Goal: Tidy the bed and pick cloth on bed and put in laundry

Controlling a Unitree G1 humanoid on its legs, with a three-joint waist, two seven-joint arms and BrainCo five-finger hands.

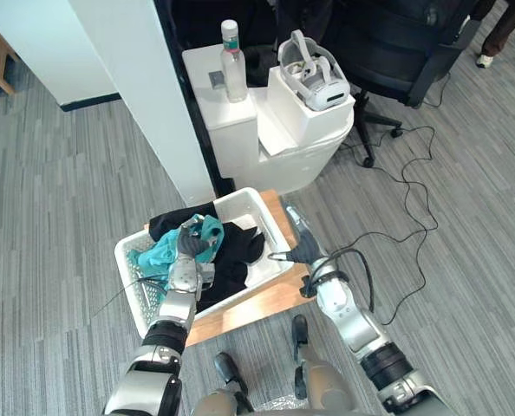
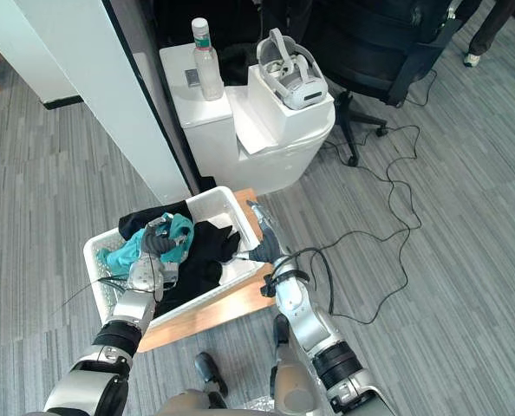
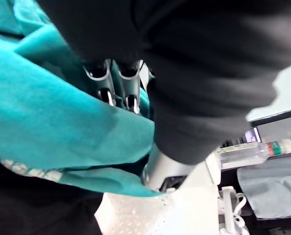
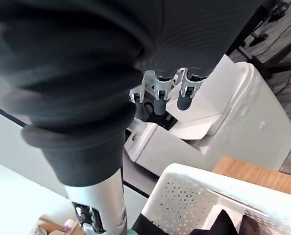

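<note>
Clothes (image 1: 238, 250) lie in the white laundry basket (image 1: 243, 200) under the left robot hand (image 1: 188, 251), its grip impossible to tell: release low and centred, with the right robot hand (image 1: 303, 244), straight-fingered and empty, steadying the right rim.

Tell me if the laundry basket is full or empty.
Partly full: black clothes and a teal cloth lie inside the white basket, some bare bottom showing.

A teal cloth (image 1: 164, 253) lies over a black cloth (image 1: 238, 247) in a white basket (image 1: 242, 198) with perforated walls. The basket sits on a light brown wooden board (image 1: 259, 303). The floor (image 1: 58, 191) is grey carpet with fine stripes.
</note>
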